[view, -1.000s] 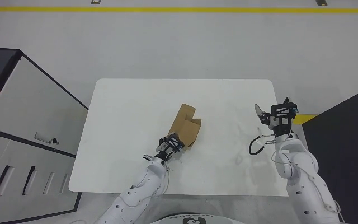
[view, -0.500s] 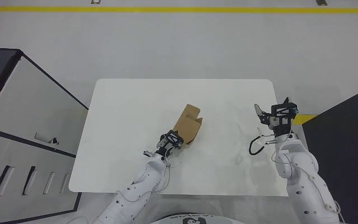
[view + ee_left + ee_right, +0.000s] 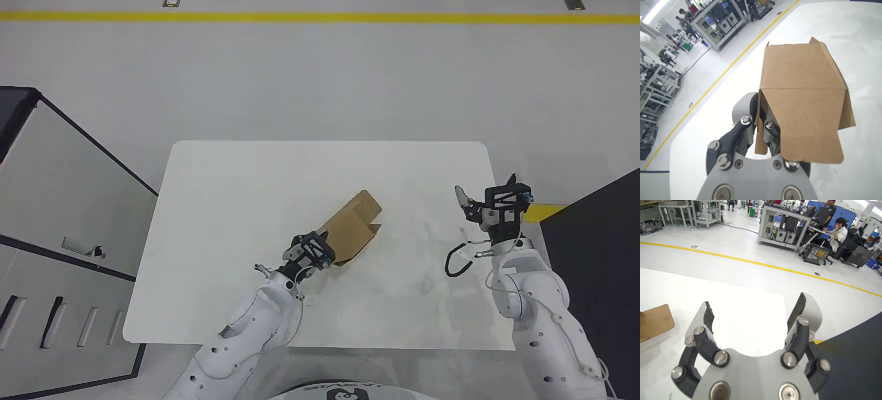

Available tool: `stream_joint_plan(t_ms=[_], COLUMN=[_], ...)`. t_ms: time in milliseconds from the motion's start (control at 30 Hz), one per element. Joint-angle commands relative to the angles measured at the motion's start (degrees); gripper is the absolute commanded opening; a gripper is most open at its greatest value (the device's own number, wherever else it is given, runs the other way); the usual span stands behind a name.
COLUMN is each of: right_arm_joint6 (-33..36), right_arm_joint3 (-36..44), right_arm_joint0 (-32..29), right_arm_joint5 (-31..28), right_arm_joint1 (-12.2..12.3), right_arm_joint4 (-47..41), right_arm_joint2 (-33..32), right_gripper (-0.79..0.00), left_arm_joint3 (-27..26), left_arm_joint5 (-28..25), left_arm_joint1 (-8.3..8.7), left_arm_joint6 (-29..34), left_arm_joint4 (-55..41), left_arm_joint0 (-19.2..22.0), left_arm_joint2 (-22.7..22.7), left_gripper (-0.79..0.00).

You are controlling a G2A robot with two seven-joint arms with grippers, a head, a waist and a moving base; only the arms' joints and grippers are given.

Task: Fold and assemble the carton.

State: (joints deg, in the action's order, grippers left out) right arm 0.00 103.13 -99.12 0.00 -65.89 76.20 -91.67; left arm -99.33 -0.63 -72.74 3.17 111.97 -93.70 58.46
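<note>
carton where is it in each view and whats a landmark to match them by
Top view: carton near the middle of the table, held by the left claw.
Left wrist view: carton in mid-picture, a flap pinched in that claw.
Right wrist view: a carton corner at the picture's edge, off to one side of the open right claw.
Shared landmark: the yellow floor line beyond the table.

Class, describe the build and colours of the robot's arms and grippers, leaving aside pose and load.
The left arm and right arm wear white rounded shells. A black cable loops at the right wrist. The left gripper and right gripper have grey metal fingers, black ribbed pads, black links and silver bolts.
</note>
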Motion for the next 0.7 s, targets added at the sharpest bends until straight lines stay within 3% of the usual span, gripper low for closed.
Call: stream_joint_plan(t_ms=[0, 200, 667], right_arm_joint6=[0.0, 0.0, 0.0], right_arm_joint3=[0.0, 0.0, 0.0], right_arm_joint0=[0.0, 0.0, 0.0], right_arm_joint5=[0.0, 0.0, 0.0], right_arm_joint1=[0.0, 0.0, 0.0], right_arm_joint4=[0.0, 0.0, 0.0], right_arm_joint2=[0.0, 0.0, 0.0], right_gripper=[0.0, 0.0, 0.0], left_arm_joint3=[-2.27, -7.1, -7.1], left_arm_joint5=[-1.5, -4.35, -4.35], left_arm_joint1=[0.14, 0.11, 0.11], left_arm_joint6=[0.72, 4.8, 4.8], left_arm_joint4=[0.21, 1.65, 1.65], left_arm_joint0=[-0.39, 0.29, 0.29], left_arm_joint2=[0.11, -0.83, -0.83], left_gripper=[-0.785, -0.785, -0.785])
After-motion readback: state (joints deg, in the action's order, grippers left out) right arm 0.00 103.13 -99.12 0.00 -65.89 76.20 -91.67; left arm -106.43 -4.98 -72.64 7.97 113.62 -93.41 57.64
